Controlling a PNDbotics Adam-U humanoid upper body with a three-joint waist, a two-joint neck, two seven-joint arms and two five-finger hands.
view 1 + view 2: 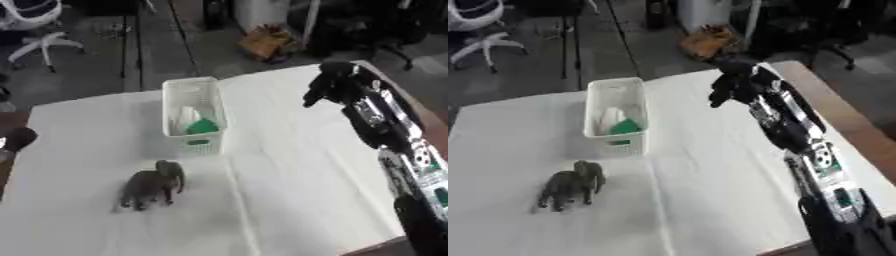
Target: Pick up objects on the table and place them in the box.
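Grey elephant figurine (152, 185), slatted white box (194, 116), cloth-covered table (289, 165)

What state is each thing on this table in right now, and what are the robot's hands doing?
Grey toy elephant: standing upright on the white tablecloth, outside the box.
White slotted plastic box: upright, open-topped, holding something green and something white.
Right hand: raised over the table, fingers curled, holding nothing.
Left hand: just in view at the left edge.
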